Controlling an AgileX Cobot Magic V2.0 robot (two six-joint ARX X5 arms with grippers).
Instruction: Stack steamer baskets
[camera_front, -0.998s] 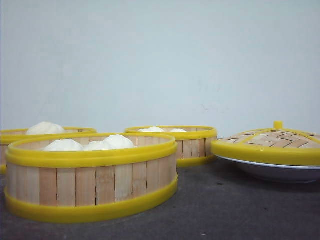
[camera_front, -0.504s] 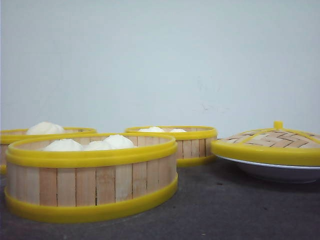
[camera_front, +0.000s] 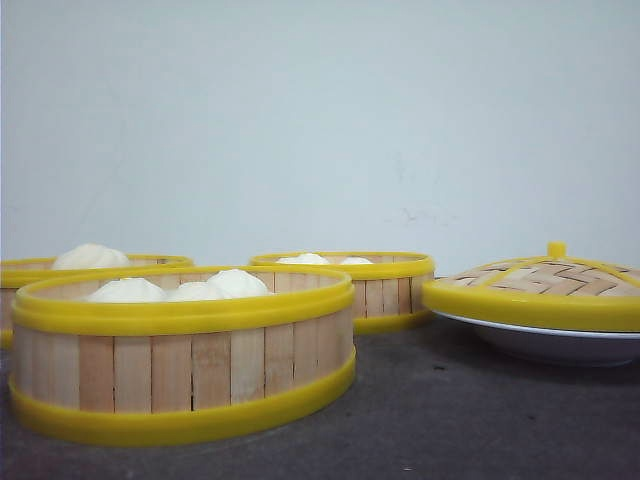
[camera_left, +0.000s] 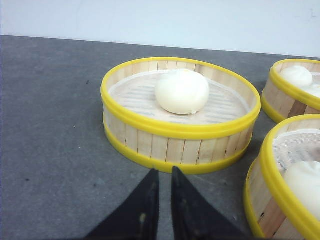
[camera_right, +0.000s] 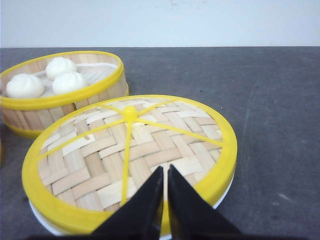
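Dark grey surface (camera_front: 450, 420): I see 3 steamer baskets (camera_front: 185, 355) w/ white buns (camera_front: 125, 291), unstacked; both grippers (camera_left: 161, 200) (camera_right: 165, 200) nearly closed, holding nothing.

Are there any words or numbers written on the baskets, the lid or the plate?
None. No words, numbers, labels or signs can be read in any view.
The steamer baskets show only plain wooden slats and yellow rims.
The woven lid has only yellow ribs and a knob.
The white plate under it is blank.
The wall and table carry no writing either.
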